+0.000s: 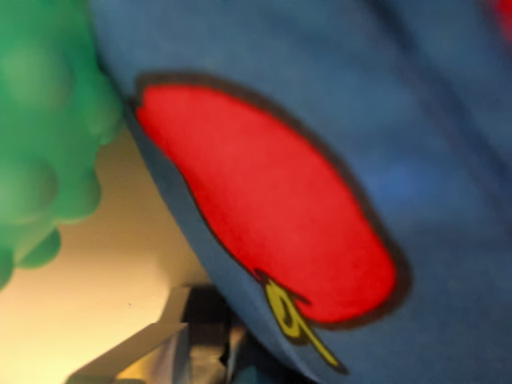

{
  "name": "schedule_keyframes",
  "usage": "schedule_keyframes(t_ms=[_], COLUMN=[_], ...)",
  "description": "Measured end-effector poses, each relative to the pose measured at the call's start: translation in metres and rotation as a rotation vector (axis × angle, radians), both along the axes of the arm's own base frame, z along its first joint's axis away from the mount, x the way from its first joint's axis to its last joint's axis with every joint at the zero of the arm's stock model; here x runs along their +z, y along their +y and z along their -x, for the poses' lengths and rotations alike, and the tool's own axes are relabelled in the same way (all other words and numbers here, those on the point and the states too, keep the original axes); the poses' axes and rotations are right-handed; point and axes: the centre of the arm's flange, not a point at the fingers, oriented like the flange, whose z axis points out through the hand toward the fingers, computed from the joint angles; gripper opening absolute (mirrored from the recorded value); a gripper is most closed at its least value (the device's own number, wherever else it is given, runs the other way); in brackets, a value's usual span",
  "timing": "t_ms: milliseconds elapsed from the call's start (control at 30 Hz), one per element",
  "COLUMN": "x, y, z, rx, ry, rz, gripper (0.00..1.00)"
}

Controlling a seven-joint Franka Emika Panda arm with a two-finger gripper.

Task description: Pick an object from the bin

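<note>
At the wrist view's left edge sits a green knobbly object (44, 136), soft-looking and covered in rounded bumps, blurred because it is so close to the camera. It runs from the top of the frame down past the middle. Just beside it, and seemingly touching it near the top, is a large blue object (432, 160) that fills the centre and right of the view — whether it is cloth or soft plastic cannot be told. On its surface is 1 red patch (272, 200) with a dark outline, shaped like a long oval, and a small yellow mark (290, 318) at the patch's lower end. Below the green object lies a pale cream surface (96, 296), probably the bin floor. At the bottom, near the camera, is a grey-white angular shape (144, 352) with a dark part beside it — blurred, but probably a finger of the claw. The claw's other finger cannot be made out, so its state cannot be told.
</note>
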Motion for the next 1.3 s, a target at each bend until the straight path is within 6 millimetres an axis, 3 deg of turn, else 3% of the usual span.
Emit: schedule_keyframes(t_ms=[367,633,1300], x=[0.001,0.013,0.072], y=[0.000,0.000,0.000], z=[0.000,-0.001,-0.001], rx=[0.000,0.000,0.000], ry=[-0.002,-0.004,-0.006], rz=[-0.001,-0.001,-0.001], gripper=[0.00,0.00,0.00])
